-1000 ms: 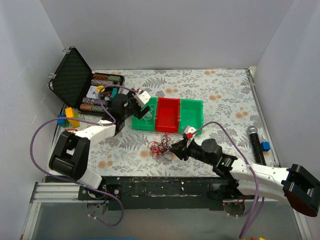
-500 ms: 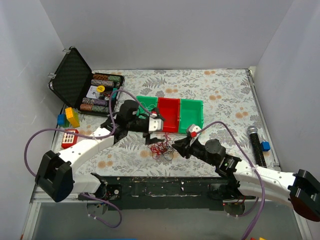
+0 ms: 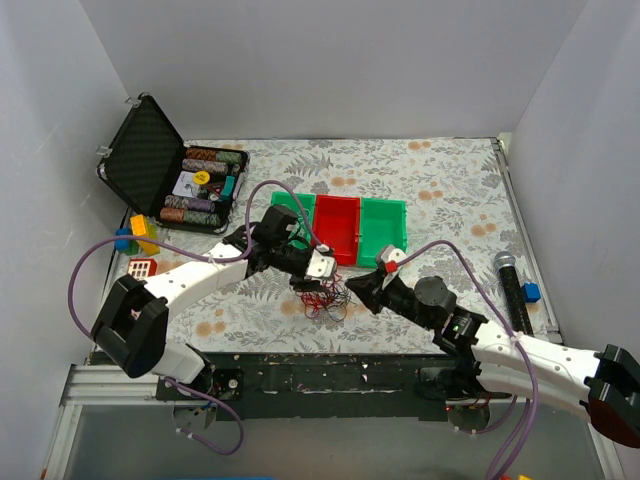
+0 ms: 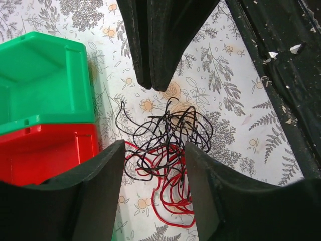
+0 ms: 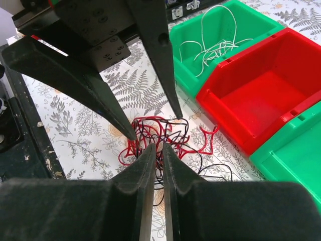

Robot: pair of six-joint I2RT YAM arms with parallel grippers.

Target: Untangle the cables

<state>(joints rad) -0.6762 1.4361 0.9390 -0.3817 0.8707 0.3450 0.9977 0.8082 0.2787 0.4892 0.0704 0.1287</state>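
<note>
The cables (image 3: pixel 325 303) are a small tangle of thin red and black wires on the floral mat, in front of the bins. My left gripper (image 3: pixel 314 284) is open and hangs over the tangle. In the left wrist view the tangle (image 4: pixel 168 150) lies between my left gripper's (image 4: pixel 154 145) spread fingers. My right gripper (image 3: pixel 353 289) is shut, its tips at the tangle's right edge. In the right wrist view my right gripper (image 5: pixel 158 147) points at the wires (image 5: pixel 150 133), with my left gripper (image 5: pixel 154 125) just beyond. I see no wire clamped.
A green bin (image 5: pixel 198 60) holding pale wires, a red bin (image 3: pixel 338 225) and another green bin (image 3: pixel 384 228) stand behind the tangle. An open black case (image 3: pixel 150 165) with chips is at back left, toy blocks (image 3: pixel 140 235) at left, a microphone (image 3: pixel 510 285) and a blue block (image 3: pixel 531 292) at right.
My left arm has swung from the left green bin forward and down to the tangle, with its gripper open over it. My right gripper has shifted slightly beside the tangle.
</note>
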